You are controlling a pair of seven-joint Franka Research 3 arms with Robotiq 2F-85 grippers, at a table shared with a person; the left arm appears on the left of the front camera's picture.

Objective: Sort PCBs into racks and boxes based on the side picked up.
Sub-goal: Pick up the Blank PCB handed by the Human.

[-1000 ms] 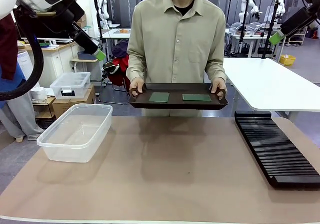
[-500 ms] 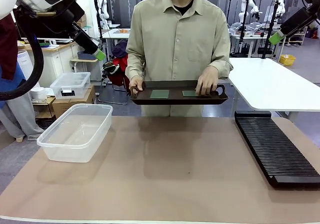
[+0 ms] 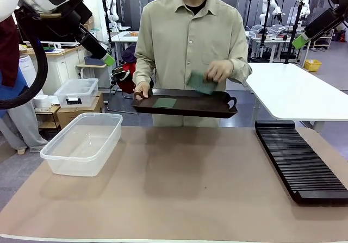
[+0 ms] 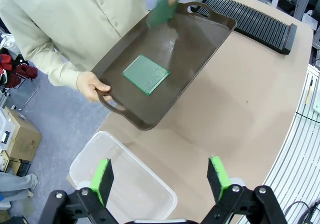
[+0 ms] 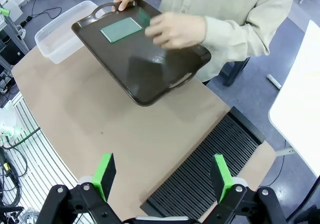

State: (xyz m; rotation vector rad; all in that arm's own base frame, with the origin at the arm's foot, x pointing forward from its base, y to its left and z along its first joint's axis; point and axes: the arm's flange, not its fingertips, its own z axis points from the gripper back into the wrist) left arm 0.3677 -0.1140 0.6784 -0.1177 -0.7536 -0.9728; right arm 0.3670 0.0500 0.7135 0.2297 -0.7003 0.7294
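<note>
Above the tray (image 3: pixel 209 107), the person's hand (image 3: pixel 220 70) holds one PCB (image 3: pixel 197 83) up; both jaws wide, handover probably next.

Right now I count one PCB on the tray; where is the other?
Front view: the other PCB is in the person's raised hand, above the right half of the dark tray, across the table.

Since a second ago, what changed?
One hand let go of the dark brown handled tray and lifted a thin green circuit board off it. Unchanged: the other green board on the tray, clear plastic tub, long black slotted rack, left end effector and right end effector, open.
</note>
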